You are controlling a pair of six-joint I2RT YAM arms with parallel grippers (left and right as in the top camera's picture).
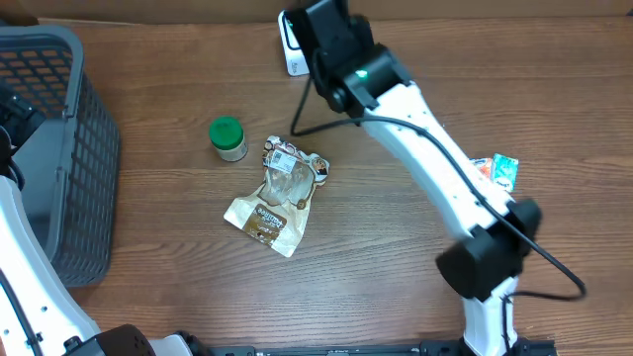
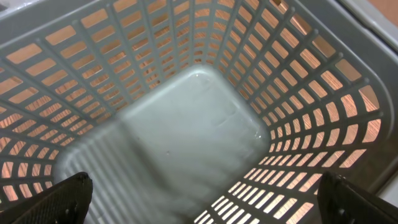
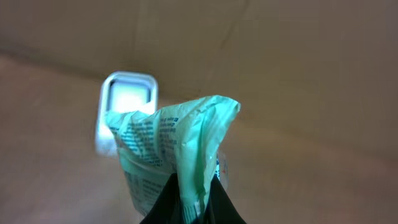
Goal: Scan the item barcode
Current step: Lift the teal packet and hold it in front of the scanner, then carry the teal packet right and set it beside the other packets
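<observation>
At the far left of the wooden bench [image 1: 198, 287] stands a grey plastic lattice basket [image 1: 94, 148]. The left hand [image 2: 205, 208] hangs over its inside with its fingers [image 2: 62, 199] spread wide and holding nothing. It seems to be parked there, out of the other arm's way, perhaps to serve the basket later.

To the right of the basket a small jar with a green lid [image 1: 228, 137] stands upright. Just beside it a crumpled clear-and-tan snack pouch [image 1: 278, 193] lies flat on the wood, apparently waiting its turn.

Further right, toward the back edge, sits a white box-shaped barcode scanner [image 1: 290, 44]. The right hand [image 3: 186, 199] is clamped on the lower edge of a pale green printed foil packet [image 3: 171, 146], the item being scanned. Pinched by its seam, the packet stands up in front of the scanner's lit window, though the wrist view does not show how close it is. Gripping one edge leaves the printed face free for the reader. Whether the barcode itself faces the window cannot be told.

At the far right, a few small colourful sachets [image 1: 499, 170] lie beside the right arm.
</observation>
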